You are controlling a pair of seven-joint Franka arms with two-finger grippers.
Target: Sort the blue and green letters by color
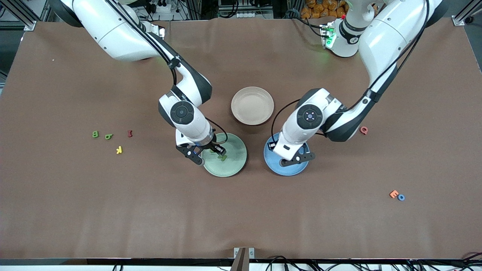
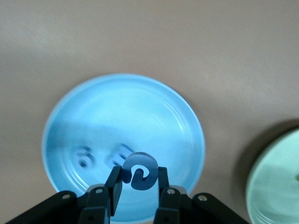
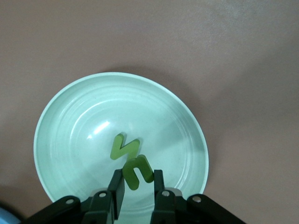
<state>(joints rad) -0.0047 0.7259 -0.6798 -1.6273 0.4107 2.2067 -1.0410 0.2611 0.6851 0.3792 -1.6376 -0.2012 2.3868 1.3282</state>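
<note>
while each gripper hung over its plate with a piece pinched, the danger lay in the letting go. the right gripper (image 3: pixel 138 175), over the green plate (image 1: pixel 237 148), had its fingers (image 3: pixel 117 186) drawn in against the held green letter (image 3: pixel 135 169), a chunky n-like arch. a piece so small and light could cling to one pad, or land on the lying green letter (image 3: pixel 124 147) and hop toward the rim. the left gripper (image 2: pixel 138 172), over the blue plate (image 2: pixel 140 93), was nearly closed on the curled blue letter (image 2: pixel 140 163), above two blurred blue pieces (image 2: pixel 84 157) in the dish, with the same hazard.

seen from the front, the green b (image 1: pixel 95 134) and another green piece (image 1: pixel 108 136) lay at nine o'clock from the green plate, toward the right arm's end, beside a red piece (image 1: pixel 130 133) and a yellow k (image 1: pixel 119 149). the blue ring (image 1: pixel 401 197) sat at four o'clock from the blue plate, touching an orange e (image 1: pixel 393 194), so a careless pinch there might drag the wrong colour along. all looked matte, thick and tiny
</note>
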